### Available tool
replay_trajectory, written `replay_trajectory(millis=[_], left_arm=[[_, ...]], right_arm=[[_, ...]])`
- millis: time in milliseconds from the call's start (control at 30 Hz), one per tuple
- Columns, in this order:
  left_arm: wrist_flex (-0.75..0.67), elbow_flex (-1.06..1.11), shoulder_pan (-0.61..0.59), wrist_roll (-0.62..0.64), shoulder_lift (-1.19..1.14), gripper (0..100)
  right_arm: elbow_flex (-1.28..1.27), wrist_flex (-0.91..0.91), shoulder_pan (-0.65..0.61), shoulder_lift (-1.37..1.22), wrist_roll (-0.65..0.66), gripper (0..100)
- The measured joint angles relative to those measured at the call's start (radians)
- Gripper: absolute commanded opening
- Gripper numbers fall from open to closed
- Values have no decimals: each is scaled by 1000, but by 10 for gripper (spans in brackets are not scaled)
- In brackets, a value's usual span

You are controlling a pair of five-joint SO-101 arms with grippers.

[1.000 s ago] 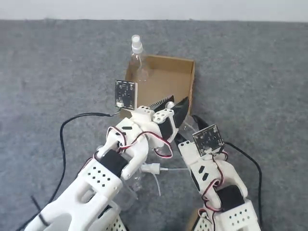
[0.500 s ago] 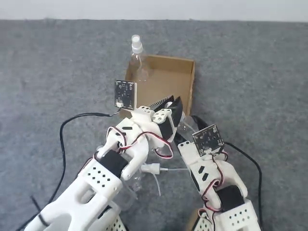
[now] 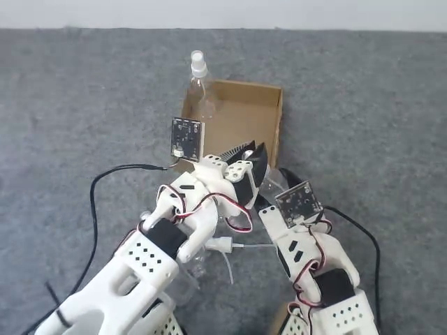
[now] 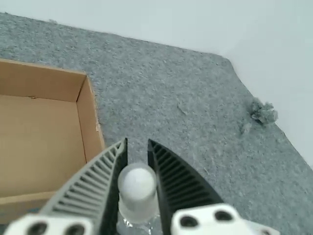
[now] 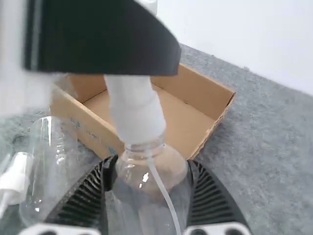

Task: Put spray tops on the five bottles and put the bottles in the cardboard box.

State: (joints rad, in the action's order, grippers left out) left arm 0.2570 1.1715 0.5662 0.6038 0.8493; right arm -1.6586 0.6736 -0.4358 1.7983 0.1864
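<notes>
Grey-carpeted worktop (image 3: 363,105) below, pale wall behind. Just short of the cardboard box (image 3: 278,125), at its near right corner (the arms' side): clear bottle (image 5: 129,176), upright, long axis vertical, neck pointing straight up. Clamped at the shoulder from both sides by the right tool (image 5: 151,166). Directly above, on the same vertical line: spray top (image 4: 137,183), collar seated on the neck, dip tube hanging down inside the bottle. Pinched narrow on its white head by the left tool (image 4: 136,144), set over it from the left. Likely next: pressing or twisting straight down that shared axis, without sideways lean. Box opening just beyond the bottle, away from both arms, so a short carry forward afterwards, at a guess. Farther off, a capped bottle (image 3: 199,80) upright at the box's far left corner; inside or just outside, cannot tell.
</notes>
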Motion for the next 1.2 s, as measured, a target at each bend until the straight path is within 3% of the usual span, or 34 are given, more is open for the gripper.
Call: replay_trajectory(millis=[300,533,967,1200], left_arm=[[0,0,-2,-6,0,17],[0,-2,-9,-9,0,164],[287,-150,-35,41,0,210],[321,-169,-35,41,129,207]], right_arm=[[0,-34,2,-2,60,6],[0,-34,2,-2,60,6],[0,-35,-2,-2,11,6],[0,-35,-2,-2,8,6]])
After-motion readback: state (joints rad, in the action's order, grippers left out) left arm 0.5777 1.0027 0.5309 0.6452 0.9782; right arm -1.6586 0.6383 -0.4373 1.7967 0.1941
